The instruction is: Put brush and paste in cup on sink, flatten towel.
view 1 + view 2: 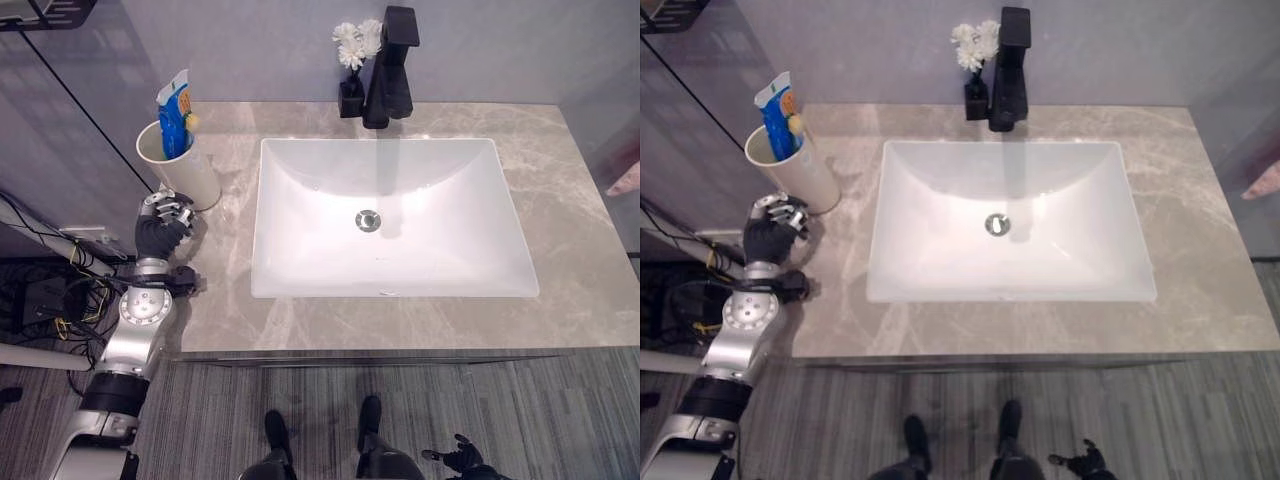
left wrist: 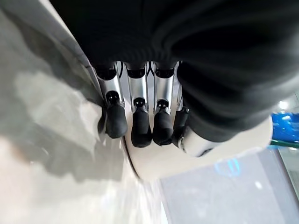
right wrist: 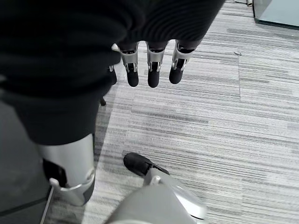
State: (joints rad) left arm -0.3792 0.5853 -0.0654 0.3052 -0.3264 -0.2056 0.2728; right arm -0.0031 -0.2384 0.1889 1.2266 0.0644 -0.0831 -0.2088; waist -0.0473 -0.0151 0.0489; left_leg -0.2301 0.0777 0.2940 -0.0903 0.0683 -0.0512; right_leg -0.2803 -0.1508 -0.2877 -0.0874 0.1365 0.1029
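I've got the left hand (image 1: pixel 163 226) at the far left edge of the grey marble worktop (image 1: pixel 560 210), right at the base of the cream cup (image 1: pixel 180 165). In the left wrist view its fingers (image 2: pixel 141 128) are curled, dark tips against the cup's (image 2: pixel 224 154) lower wall; I can't see the thumb, so I can't tell if it's a real grip or just contact. The cup is upright near the back-left corner of the worktop, just left of the basin. The toothpaste tube (image 1: pixel 175 115), blue and white, is already in it and sticks up well past the rim, w/ a yellowish bit (image 1: pixel 191 121) beside it that could be the brush; too small to be sure.

Centre: white rectangular sink basin (image 1: pixel 300 250) sunk in the worktop, metal drain (image 1: pixel 368 220) in the middle. Behind it at the back edge, a black faucet (image 1: pixel 392 70), and touching its left side a small black vase w/ white flowers (image 1: pixel 356 42).

Far right, past the worktop edge, part of a pink cloth (image 1: pixel 627 180).

Right hand (image 3: pixel 149 70) hangs low over grey striped floor (image 3: pixel 233 116), fingers straight and relaxed, holding nothing.
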